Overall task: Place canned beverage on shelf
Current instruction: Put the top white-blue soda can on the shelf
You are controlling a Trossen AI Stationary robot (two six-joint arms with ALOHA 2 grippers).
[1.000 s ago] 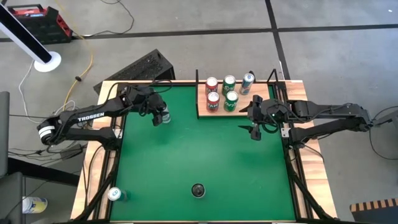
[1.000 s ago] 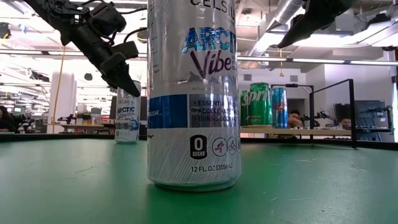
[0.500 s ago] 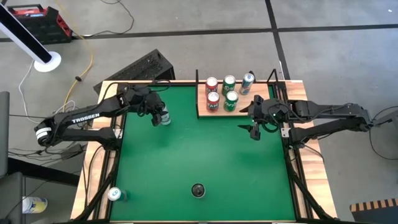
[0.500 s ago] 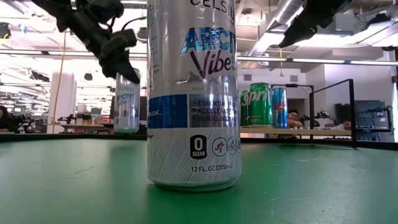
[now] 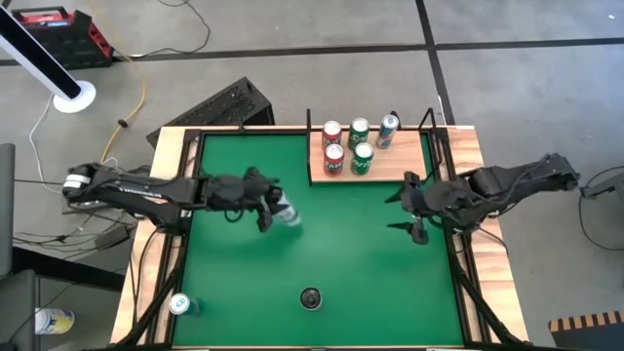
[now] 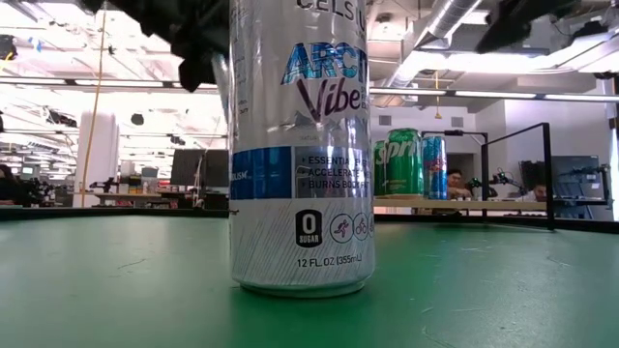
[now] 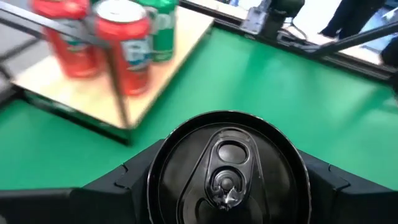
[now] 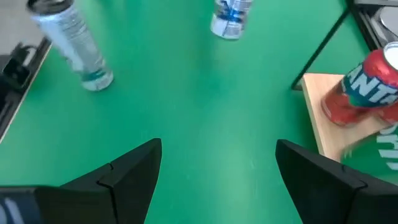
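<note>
high view: the left gripper (image 5: 273, 212) was clamped on a silver-blue can (image 5: 286, 214), carried tilted over the middle of the green table (image 5: 341, 263), well apart from the shelf (image 5: 405, 168) at the far right corner. the left arm lay stretched low across the table from the left edge.
high view, shelf: four cans (image 5: 355, 146) stood on the plank's left half and a fifth at the back right; its front right was bare.
high view, right arm: the right gripper (image 5: 417, 216) hung near the table's right edge, just in front of the shelf, holding nothing.
low view: a big silver can (image 6: 300, 145) stood close to the camera and hid most of the carried one; only a dark piece of the left arm showed at the top left.
left wrist view: the carried can's black lid (image 7: 228, 169) sat gripped between both fingers (image 7: 115, 190), with the shelf's corner post and red cans (image 7: 124, 43) ahead.
right wrist view: the fingers (image 8: 121, 174) stood wide apart over bare green, with the shelf edge off to one side.
doing it well: i judge the can should be brought upright, lifted clear of the black edging and set on the bare front right, away from the standing cans.
risk: the waiting right arm looked near the approach path.
</note>
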